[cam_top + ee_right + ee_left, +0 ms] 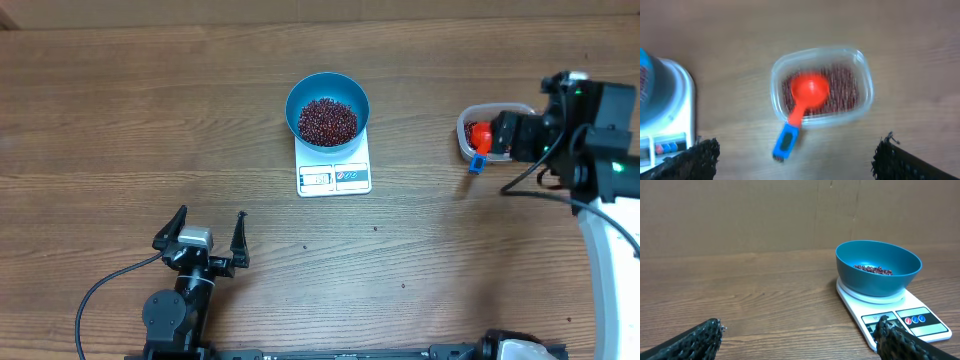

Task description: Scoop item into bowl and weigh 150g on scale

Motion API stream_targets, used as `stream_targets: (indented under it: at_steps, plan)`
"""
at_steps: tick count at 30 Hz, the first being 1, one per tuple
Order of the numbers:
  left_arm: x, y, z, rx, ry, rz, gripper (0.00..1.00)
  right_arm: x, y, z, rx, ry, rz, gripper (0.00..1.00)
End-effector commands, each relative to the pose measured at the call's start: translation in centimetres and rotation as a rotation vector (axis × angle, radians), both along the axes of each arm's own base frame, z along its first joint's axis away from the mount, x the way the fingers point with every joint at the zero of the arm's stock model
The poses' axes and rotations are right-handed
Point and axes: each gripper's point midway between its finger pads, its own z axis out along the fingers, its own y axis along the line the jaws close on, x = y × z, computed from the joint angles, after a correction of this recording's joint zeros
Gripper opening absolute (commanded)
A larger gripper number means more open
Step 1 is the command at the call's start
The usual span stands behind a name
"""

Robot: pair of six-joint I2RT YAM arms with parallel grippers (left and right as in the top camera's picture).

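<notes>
The left claw [211, 215] hangs raised at the near edge of the table [120, 120], its jaws spread wide with nothing between them, well apart from the scale [335, 178]. The right claw [799, 145] hangs over a clear container [866, 75] off to the right, jaws also wide apart and holding nothing. In that container lies a red scoop [810, 90] on more beans, its blue handle poking out over the rim. The blue bowl [296, 100] stands on the scale, a heap of dark beans [328, 120] inside it.

Black left arm [178, 312], textured fingers [695, 341], black cable [80, 320]
</notes>
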Motion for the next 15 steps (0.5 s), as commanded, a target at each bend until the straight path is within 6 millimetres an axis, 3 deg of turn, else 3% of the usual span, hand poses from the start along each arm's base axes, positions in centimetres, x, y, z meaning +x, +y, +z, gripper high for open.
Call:
stream_targets:
  at_steps: [1, 5, 15]
  plan:
    - [0.0, 0.1, -0.1, 0.021, -0.002, 0.006, 1.0, 0.9, 0.2, 4.8, -0.011, -0.205, 0.023, 1.0]
    - [0.0, 0.1, -0.1, 0.02, -0.002, 0.006, 1.0, 1.3, 0.6, 6.5, -0.022, -0.364, 0.045, 1.0]
    - [0.0, 0.1, -0.1, 0.02, -0.002, 0.006, 1.0, -2.6, 1.5, 3.1, -0.069, -0.677, 0.062, 1.0]
